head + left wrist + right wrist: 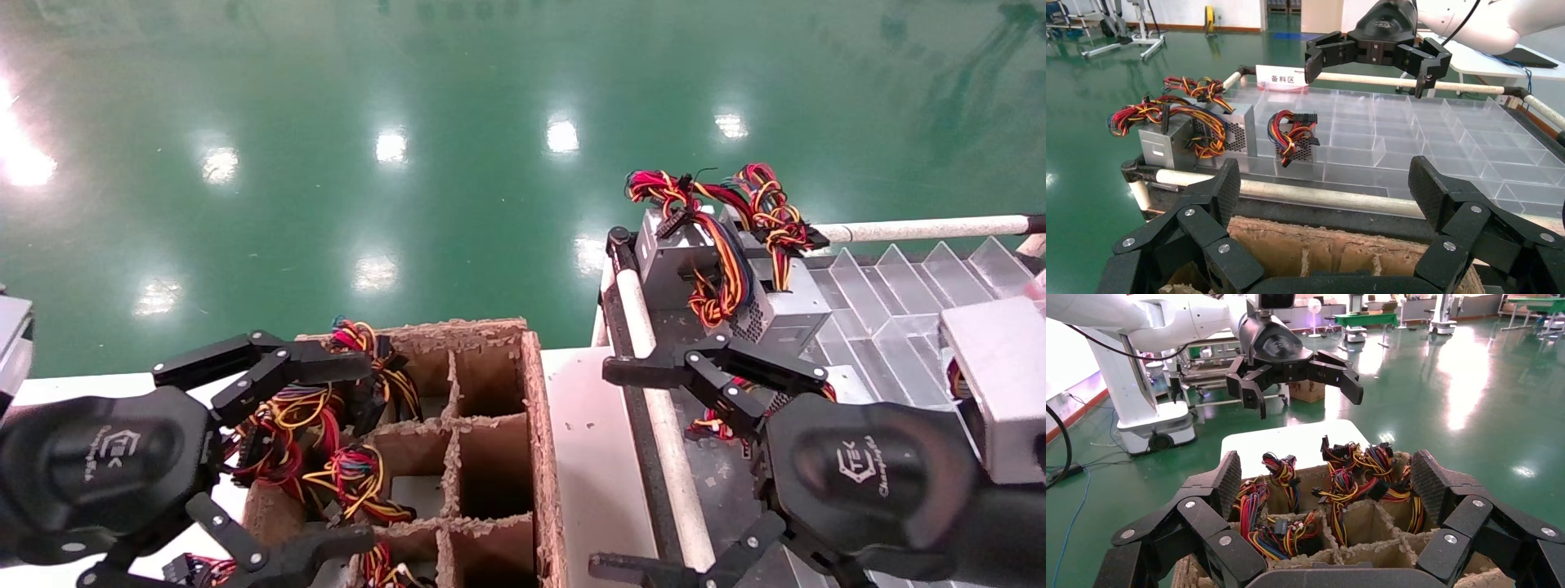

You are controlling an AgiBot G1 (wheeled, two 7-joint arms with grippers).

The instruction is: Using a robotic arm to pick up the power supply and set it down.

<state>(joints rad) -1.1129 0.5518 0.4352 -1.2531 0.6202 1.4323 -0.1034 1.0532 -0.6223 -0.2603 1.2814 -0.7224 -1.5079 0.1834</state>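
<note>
Two grippers, left gripper [327, 457] over the cardboard box [539, 425] and right gripper [629, 465] near the power supply [780, 314], are wide open, holding nothing.

Power supply [776, 306]: silver-grey box, honeycomb grille, red-yellow-black wires on top.
Pose: upright.
Place: just beyond the open right pincer [633, 465], untouched.

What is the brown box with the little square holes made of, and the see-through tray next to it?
The brown divided box looks like rough cardboard: matte, with fuzzy, crumbling edges. The see-through compartment tray looks like clear hard plastic: glossy thin walls you can see through. The silver power supply box standing in it seems to be metal, with a perforated grille.
</note>
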